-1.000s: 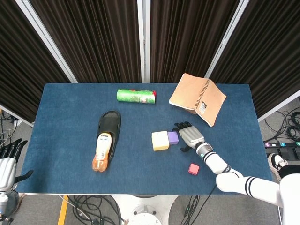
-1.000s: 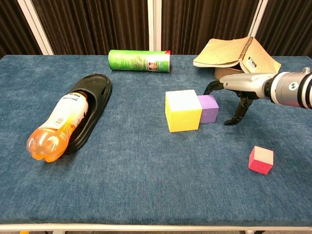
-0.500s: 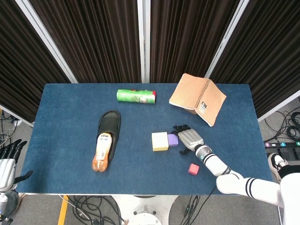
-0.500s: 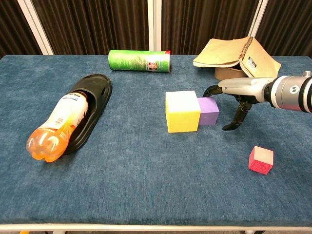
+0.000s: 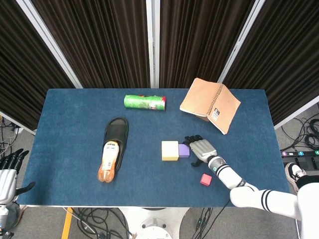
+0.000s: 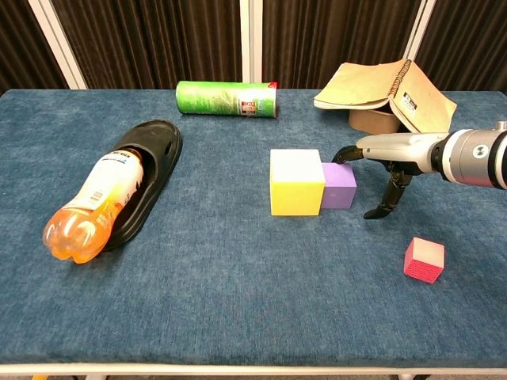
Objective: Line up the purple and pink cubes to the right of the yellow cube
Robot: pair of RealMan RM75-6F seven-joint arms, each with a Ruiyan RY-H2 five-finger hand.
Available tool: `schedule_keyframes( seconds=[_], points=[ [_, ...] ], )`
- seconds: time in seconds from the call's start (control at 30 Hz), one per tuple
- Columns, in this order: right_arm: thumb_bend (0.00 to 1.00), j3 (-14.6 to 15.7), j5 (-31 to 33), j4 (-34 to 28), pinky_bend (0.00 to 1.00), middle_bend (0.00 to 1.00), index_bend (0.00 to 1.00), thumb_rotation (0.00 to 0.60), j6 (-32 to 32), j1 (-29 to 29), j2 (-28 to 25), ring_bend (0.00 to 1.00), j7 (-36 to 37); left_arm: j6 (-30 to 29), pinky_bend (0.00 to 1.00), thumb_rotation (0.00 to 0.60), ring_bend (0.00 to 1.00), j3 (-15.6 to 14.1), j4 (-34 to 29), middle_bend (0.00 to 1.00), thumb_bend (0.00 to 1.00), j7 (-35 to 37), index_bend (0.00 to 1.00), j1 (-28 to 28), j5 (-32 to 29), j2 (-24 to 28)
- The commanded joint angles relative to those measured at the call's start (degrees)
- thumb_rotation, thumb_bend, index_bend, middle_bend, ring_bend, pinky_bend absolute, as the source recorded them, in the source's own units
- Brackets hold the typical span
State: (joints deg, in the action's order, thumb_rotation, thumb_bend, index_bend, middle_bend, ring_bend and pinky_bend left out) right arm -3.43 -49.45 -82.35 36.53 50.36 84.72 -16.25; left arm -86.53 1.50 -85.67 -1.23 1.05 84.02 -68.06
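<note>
The yellow cube (image 5: 170, 150) (image 6: 295, 181) sits mid-table. A smaller purple cube (image 5: 184, 150) (image 6: 338, 185) stands right against its right face. My right hand (image 5: 202, 149) (image 6: 382, 157) hovers palm-down just to the right of the purple cube; its fingers are spread, with fingertips (image 6: 342, 152) touching the cube's far top edge, gripping nothing. The pink cube (image 5: 206, 179) (image 6: 424, 260) lies alone nearer the front edge, in front of the hand. My left hand (image 5: 9, 172) hangs off the table's left side, fingers apart and empty.
A black slipper (image 6: 146, 172) with an orange bottle (image 6: 97, 205) lying on it occupies the left half. A green can (image 6: 226, 99) lies on its side at the back. An open brown notebook (image 6: 386, 89) rests at the back right, just behind my right hand.
The purple cube has slid toward the front, with my right hand following it, and now sits squarer against the yellow cube's right face. The yellow cube shifted slightly as well.
</note>
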Motion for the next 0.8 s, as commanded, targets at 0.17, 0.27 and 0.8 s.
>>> schedule_keyframes(
  seconds=[0.17, 0.27, 0.8],
  points=[
    [0.13, 0.3, 0.1, -0.3, 0.00, 0.03, 0.19, 0.600, -0.1, 0.2, -0.1, 0.00, 0.5, 0.1, 0.17, 0.600, 0.15, 0.0, -0.1, 0.20, 0.00, 0.0, 0.17, 0.0, 0.0, 0.0],
    [0.13, 0.3, 0.0, -0.6, 0.00, 0.03, 0.19, 0.600, 0.2, 0.2, -0.3, 0.00, 0.7, 0.1, 0.17, 0.600, 0.15, 0.0, -0.1, 0.20, 0.00, -0.1, 0.17, -0.1, -0.1, 0.0],
    [0.14, 4.3, -15.7, -10.8, 0.00, 0.03, 0.13, 0.600, 15.2, -7.4, -10.4, 0.00, 1.5, -0.7, 0.17, 0.600, 0.15, 0.3, -1.0, 0.20, 0.00, -0.3, 0.17, -0.1, 0.4, 0.7]
  ],
)
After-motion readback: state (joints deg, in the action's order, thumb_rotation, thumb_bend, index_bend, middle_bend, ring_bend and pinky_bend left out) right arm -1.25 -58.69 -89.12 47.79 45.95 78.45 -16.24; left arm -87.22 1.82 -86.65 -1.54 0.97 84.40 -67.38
